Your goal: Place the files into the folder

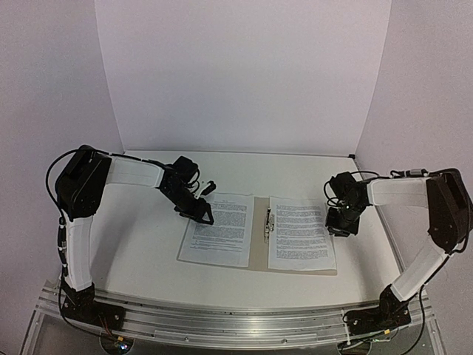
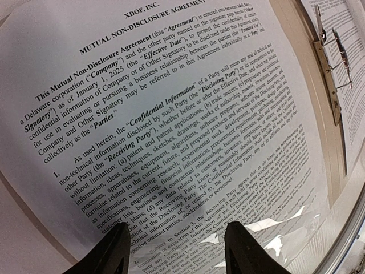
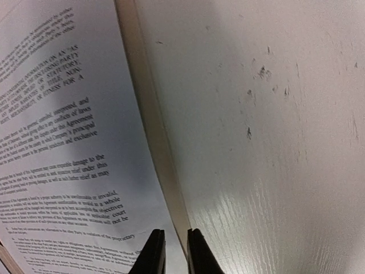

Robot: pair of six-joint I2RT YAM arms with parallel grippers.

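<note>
Files [image 1: 219, 229] lie one on each half of the open folder [image 1: 259, 253] on the worktop [image 1: 140, 244]. At the folder's right edge the right gripper [image 3: 171, 251] pinches with jaws nearly closed, while the left gripper [image 2: 177, 228] hovers over the left one, jaws open. Closing seems next: swing that cover leftward without sliding the paper.

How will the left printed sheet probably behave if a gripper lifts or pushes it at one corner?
The left sheet looks like a thin page under clear plastic, so it would likely droop when lifted by a corner. It lies flat, clear of the metal clip, so a push may slide it or buckle it. It is probably very light.
</note>
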